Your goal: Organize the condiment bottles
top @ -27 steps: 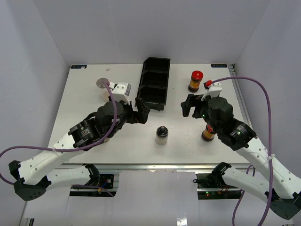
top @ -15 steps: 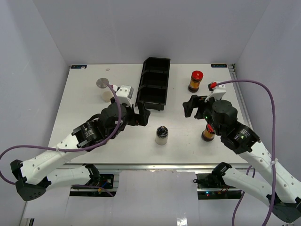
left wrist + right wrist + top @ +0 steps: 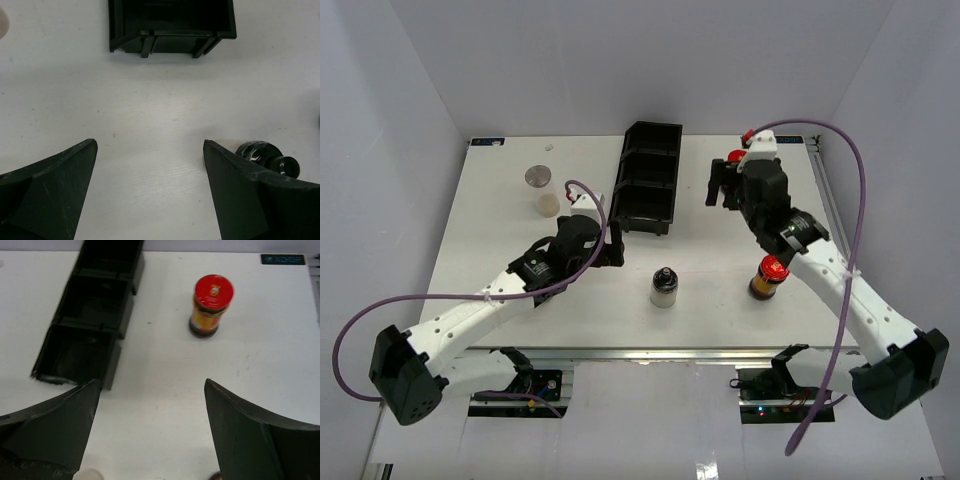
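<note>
While the right gripper (image 3: 150,385) hangs with its fingers spread wide and nothing between them, the red-capped amber bottle (image 3: 211,305) stands upright just ahead, toward the far right corner of the worktop. That's the relation to watch: it sits beyond the fingertips and a touch right of the gap's centre line, apart from both fingers, its long axis vertical. The black tray (image 3: 85,320) runs down the left of that view, well apart from the bottle. Over on the other side, the left gripper (image 3: 150,145) is just as wide open and empty, facing the tray's near end, with a dark-capped pale bottle (image 3: 664,288) toward the near edge. The right arm is plainly the nearer one; I'd expect a forward reach, nudged right, to straddle the bottle.
</note>
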